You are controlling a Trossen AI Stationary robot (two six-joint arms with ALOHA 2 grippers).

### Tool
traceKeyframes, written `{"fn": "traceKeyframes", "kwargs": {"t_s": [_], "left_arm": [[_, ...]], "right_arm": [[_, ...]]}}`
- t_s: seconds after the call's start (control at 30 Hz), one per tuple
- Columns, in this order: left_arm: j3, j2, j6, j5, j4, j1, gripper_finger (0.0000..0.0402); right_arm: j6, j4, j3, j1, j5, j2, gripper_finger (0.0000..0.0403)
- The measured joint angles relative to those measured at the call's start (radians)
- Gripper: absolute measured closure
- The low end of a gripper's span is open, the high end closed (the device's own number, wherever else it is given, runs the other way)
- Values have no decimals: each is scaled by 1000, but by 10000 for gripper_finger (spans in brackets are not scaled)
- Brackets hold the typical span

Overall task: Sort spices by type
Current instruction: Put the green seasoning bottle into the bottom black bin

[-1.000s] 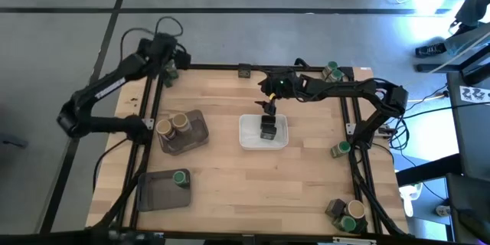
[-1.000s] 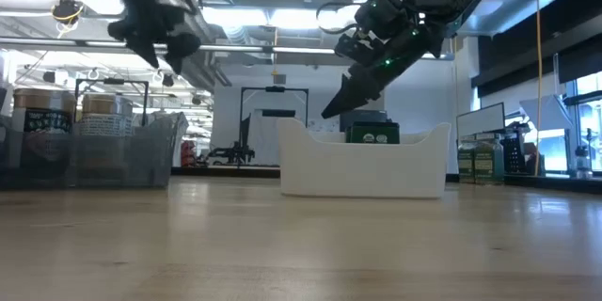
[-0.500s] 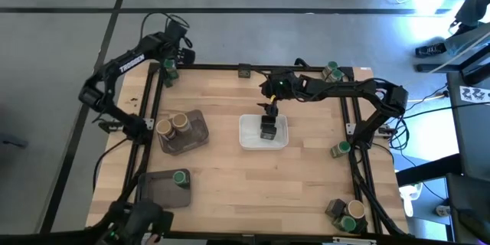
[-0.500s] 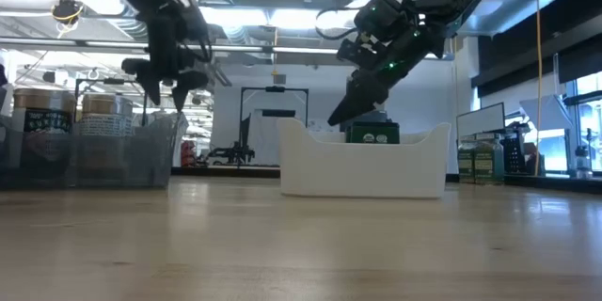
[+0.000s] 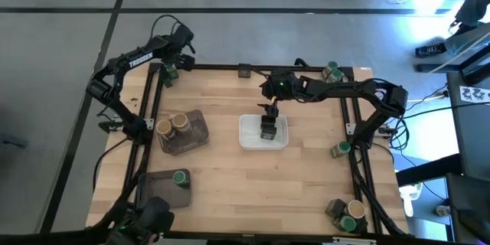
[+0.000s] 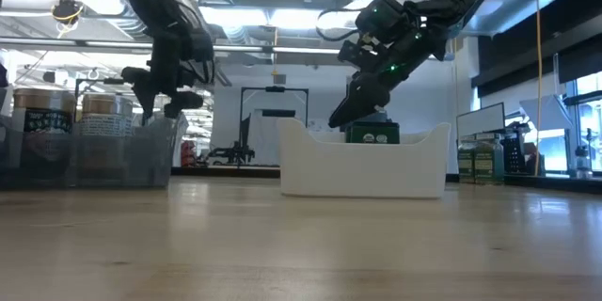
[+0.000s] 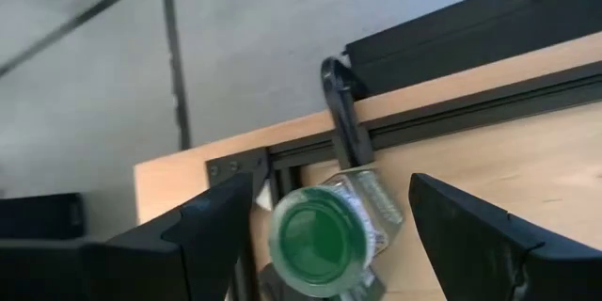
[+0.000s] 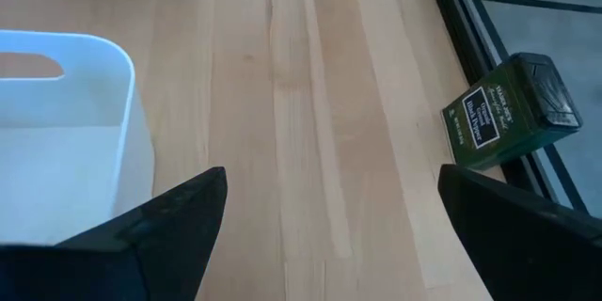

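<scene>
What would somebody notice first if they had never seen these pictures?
Probably the white rectangular plastic tray in the middle of the wooden table, with a dark squarish tin inside and the right tool open just above it. Next, the left tool at the table's far left corner, open around a round green-lidded glass jar. Two round tan-topped jars sit in a dark grey flat tray on the left.

Matt pale wood table [image 5: 306,168]; smooth white plastic tray [image 6: 362,174]; clear jar [image 7: 362,209].
</scene>
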Motion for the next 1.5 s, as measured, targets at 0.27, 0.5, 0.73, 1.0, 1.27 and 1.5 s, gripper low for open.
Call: {"fn": "traceKeyframes", "kwargs": {"t_s": [0.27,0.5,0.73,1.0,1.27,1.5], "left_arm": [[0,45,68,-55,-52,-26,117],[0,86,152,-73,-69,-22,117],[2,125,171,-90,-79,-18,117],[3,126,201,-52,-96,-18,117],[-3,132,189,57,-108,-25,117],[0,125,186,157,-109,-55,117]], "right_arm": [[0,-5,-2,0,-22,0,17],[1,-5,-2,0,-27,0,17],[3,-4,-2,0,-54,0,17],[3,1,-2,0,-56,0,17],[3,3,-2,0,-56,0,17],[2,3,-2,0,-56,0,17]]}}
